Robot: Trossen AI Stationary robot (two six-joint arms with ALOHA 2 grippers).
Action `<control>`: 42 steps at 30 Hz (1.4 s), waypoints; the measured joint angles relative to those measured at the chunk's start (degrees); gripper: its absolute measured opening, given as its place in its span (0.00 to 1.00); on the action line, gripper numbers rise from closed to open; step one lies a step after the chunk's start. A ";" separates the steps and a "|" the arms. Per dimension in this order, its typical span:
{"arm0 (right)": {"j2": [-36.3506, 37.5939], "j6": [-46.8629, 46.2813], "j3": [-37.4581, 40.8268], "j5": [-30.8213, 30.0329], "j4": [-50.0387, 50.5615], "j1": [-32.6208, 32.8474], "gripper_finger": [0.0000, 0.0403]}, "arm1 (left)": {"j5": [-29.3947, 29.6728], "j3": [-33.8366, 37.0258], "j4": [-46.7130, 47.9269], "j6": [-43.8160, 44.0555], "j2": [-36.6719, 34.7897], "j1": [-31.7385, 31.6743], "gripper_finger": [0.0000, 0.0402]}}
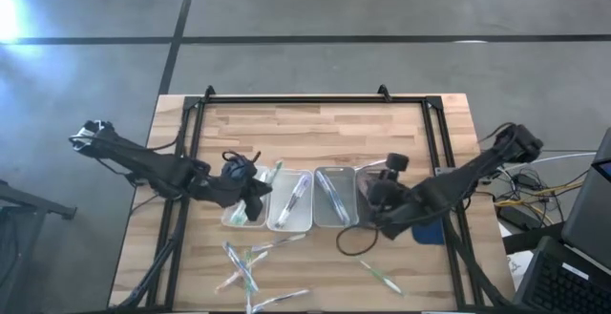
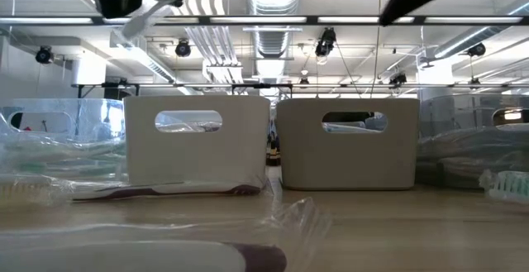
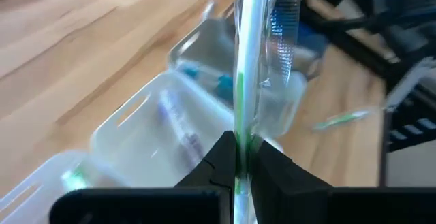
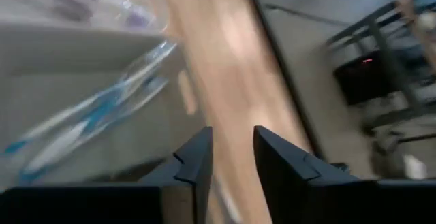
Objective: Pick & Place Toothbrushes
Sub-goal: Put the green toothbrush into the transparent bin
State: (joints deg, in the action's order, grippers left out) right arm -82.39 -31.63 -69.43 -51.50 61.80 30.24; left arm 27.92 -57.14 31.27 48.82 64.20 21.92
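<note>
My left gripper hovers over the left trays, shut on a green-and-white toothbrush in clear wrap. My right gripper is open and holds nothing. It hangs above the rightmost tray, beside a tray holding blue toothbrushes. A purple toothbrush lies inside a tray below my left gripper. Several loose wrapped toothbrushes lie flat on the near part of the table. My left gripper pinches the green-and-white toothbrush between its two fingers at a green stretch near one end. The stick runs forward along the fingers and past their tips. It is lifted clear above the trays, its free end pointing toward the table's far side.
Several clear trays stand in a row mid-table; the low view shows two as white walls with handle slots. A lone toothbrush lies near the right front. A black frame borders the table. A cable loop lies beside the right arm.
</note>
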 joint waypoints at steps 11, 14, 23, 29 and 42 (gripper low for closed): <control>16.70 -2.56 12.39 8.63 -1.30 -1.08 0.06 | 1.16 -6.05 23.12 17.97 5.81 0.72 0.06; 20.98 -4.02 14.66 10.96 -1.55 -1.85 0.03 | 0.46 -6.38 24.54 21.00 7.73 0.74 0.06; 31.52 -7.40 16.85 18.14 -2.25 -5.83 0.02 | -3.18 -6.58 27.42 27.66 11.60 0.74 0.06; 34.74 -2.43 16.56 26.82 -2.82 -9.81 0.02 | -6.74 -7.78 31.94 32.71 13.04 0.74 0.06; 36.15 9.18 16.52 47.51 -10.08 -22.10 0.02 | -8.77 -9.37 38.89 33.47 14.44 0.74 0.06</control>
State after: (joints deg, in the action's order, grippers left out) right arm -46.24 -22.45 -52.90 -3.99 51.72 8.14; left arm 19.15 -66.51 70.16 82.28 78.64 22.65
